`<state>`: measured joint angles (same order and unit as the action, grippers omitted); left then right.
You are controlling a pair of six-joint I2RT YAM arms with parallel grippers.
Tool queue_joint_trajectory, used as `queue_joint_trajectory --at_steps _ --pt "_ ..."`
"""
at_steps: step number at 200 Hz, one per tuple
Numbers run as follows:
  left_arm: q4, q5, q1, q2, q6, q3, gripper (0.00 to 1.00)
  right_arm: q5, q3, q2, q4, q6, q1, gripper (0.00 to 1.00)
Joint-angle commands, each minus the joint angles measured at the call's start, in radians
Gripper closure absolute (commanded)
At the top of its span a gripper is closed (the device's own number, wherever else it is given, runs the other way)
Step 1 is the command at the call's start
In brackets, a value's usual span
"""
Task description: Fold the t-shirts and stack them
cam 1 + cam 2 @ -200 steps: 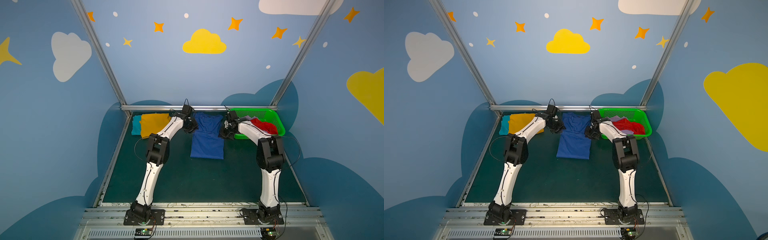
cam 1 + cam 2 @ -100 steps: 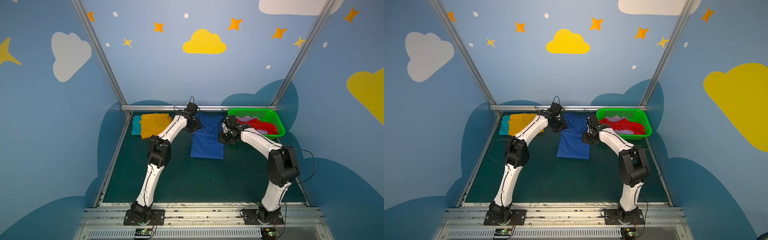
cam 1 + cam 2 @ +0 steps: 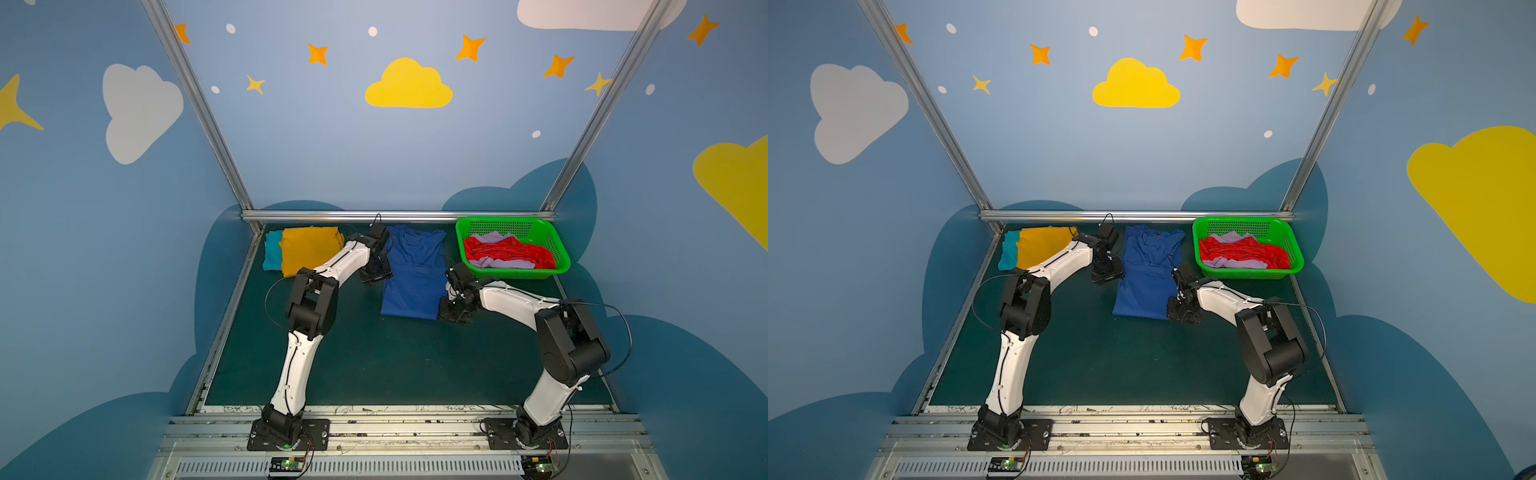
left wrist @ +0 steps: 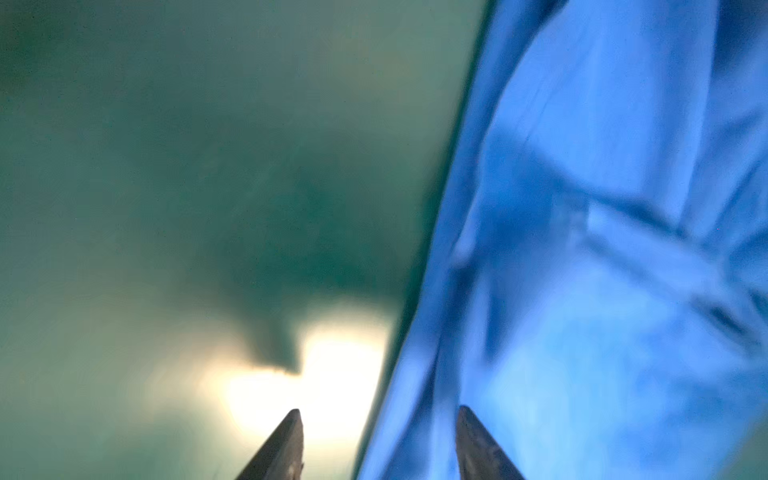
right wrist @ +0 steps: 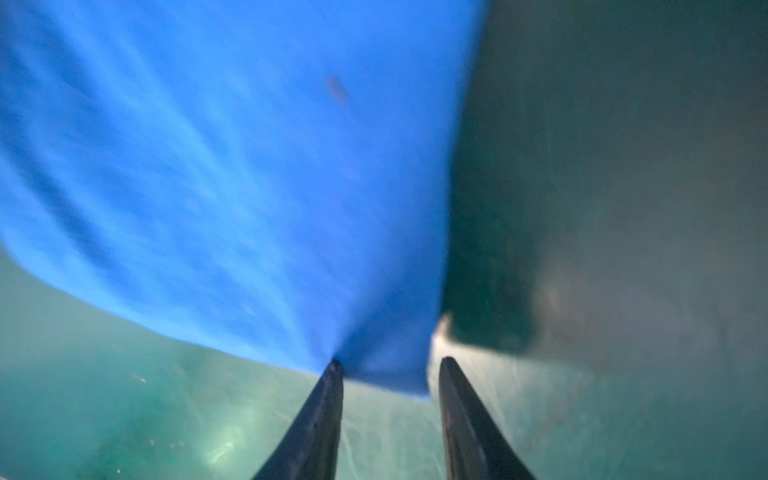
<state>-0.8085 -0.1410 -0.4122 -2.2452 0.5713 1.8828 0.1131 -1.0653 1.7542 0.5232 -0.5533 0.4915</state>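
Observation:
A royal blue t-shirt (image 3: 415, 270) (image 3: 1148, 274) lies as a long strip at the back middle of the table. My left gripper (image 3: 376, 274) (image 4: 379, 413) is open at the shirt's left edge, which runs between the fingers. My right gripper (image 3: 453, 313) (image 5: 390, 363) is open at the near right corner, and the blue cloth (image 5: 249, 187) reaches in between its tips. A mustard yellow t-shirt (image 3: 307, 249) lies folded on a teal one (image 3: 272, 251) at the back left. Red (image 3: 507, 251) and lilac (image 3: 503, 264) t-shirts lie crumpled in the basket.
The green mesh basket (image 3: 519, 274) (image 3: 1246, 273) stands at the back right, close behind my right arm. A metal rail (image 3: 399, 216) runs along the back edge. The dark green table surface (image 3: 395, 365) stretches out in front of the blue shirt.
My right gripper slid along the blue shirt's right edge from about midway to the near corner. My left gripper moved a little nearer along the left edge. Both jaws now stand wider.

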Motion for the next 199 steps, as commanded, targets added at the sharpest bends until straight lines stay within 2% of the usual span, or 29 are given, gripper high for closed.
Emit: queue_joint_trajectory --at_steps 1,25,35,45,58,71,79,94,111,138,179,199 --pt "0.074 0.002 0.001 0.135 0.028 -0.130 0.39 -0.014 0.028 -0.014 -0.004 -0.041 0.000 0.67" --pt "0.170 -0.061 -0.009 0.247 0.056 -0.312 0.45 -0.046 0.062 -0.027 0.003 -0.054 0.001 0.76" --pt "0.189 -0.064 -0.020 0.267 0.063 -0.363 0.45 -0.054 0.076 -0.042 0.002 -0.053 0.000 0.76" --pt "0.211 -0.111 -0.032 0.278 0.071 -0.411 0.45 -0.059 0.083 -0.060 0.007 -0.047 -0.001 0.76" --pt "0.249 -0.149 -0.047 0.291 0.091 -0.474 0.43 -0.063 0.098 -0.100 0.001 -0.039 0.001 0.72" --pt "0.304 -0.187 -0.057 0.310 0.113 -0.542 0.42 -0.048 0.127 -0.146 -0.037 -0.036 0.001 0.62" --pt "0.337 -0.216 -0.063 0.321 0.129 -0.579 0.41 -0.017 0.145 -0.168 -0.080 -0.031 0.002 0.54" --pt "0.395 -0.252 -0.071 0.331 0.151 -0.632 0.39 0.066 0.166 -0.177 -0.164 -0.020 -0.002 0.48" --pt "0.438 -0.279 -0.073 0.329 0.166 -0.668 0.38 0.131 0.145 -0.132 -0.206 -0.029 -0.004 0.48" --pt "0.458 -0.279 -0.073 0.311 0.174 -0.691 0.37 0.155 0.118 -0.047 -0.240 -0.072 -0.012 0.49" --pt "0.473 -0.296 -0.073 0.270 0.187 -0.712 0.49 0.138 0.114 0.014 -0.257 -0.109 -0.025 0.57" --pt "0.480 -0.301 -0.073 0.237 0.196 -0.699 0.66 0.135 0.135 0.020 -0.278 -0.123 -0.033 0.63"
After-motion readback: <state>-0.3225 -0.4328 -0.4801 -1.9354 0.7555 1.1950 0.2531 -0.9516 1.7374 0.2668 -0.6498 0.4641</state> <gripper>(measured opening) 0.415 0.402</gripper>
